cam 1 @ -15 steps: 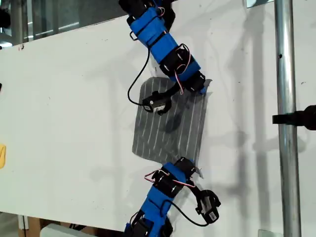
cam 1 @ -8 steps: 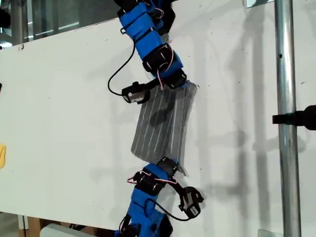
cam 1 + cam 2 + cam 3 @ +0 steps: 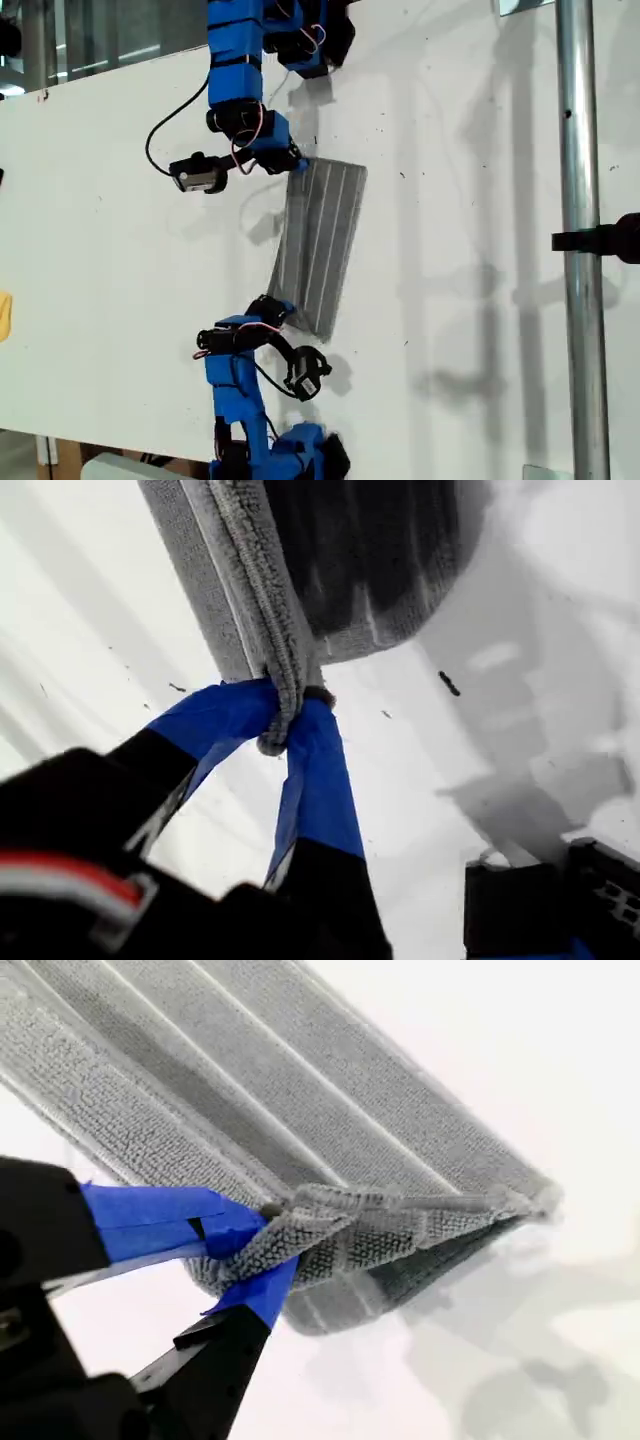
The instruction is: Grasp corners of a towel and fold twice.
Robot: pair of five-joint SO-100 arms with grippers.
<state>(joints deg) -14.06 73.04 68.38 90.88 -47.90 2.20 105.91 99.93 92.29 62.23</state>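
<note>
White surface [image 3: 120, 200] fills the exterior view, with a metal pole [image 3: 580, 200] standing down that view's right. Two blue arms reach in, one arm [image 3: 235, 90] from the top of that view and another [image 3: 235, 370] from the bottom. The wrist views do not tell me which is first and which second.

Between them lies the towel [image 3: 320, 240], doubled over into a narrow strip. Its long axis runs from the one arm's tip to the other's, slanting a little. It rests on the surface near the middle of the exterior view, its far long edge toward that view's right.

My first gripper [image 3: 285, 725] has its jaws clenched on a bunched corner [image 3: 272, 742], with the cloth stretching straight away from it. My second gripper [image 3: 265, 1235] likewise has its jaws pinched on a corner [image 3: 300, 1222], where two layers are stacked.

I judge the first fold about made. The second fold would have to bring one short end to the other along that long axis. Each gripper sits at its own end, so either could carry its end toward the other.
</note>
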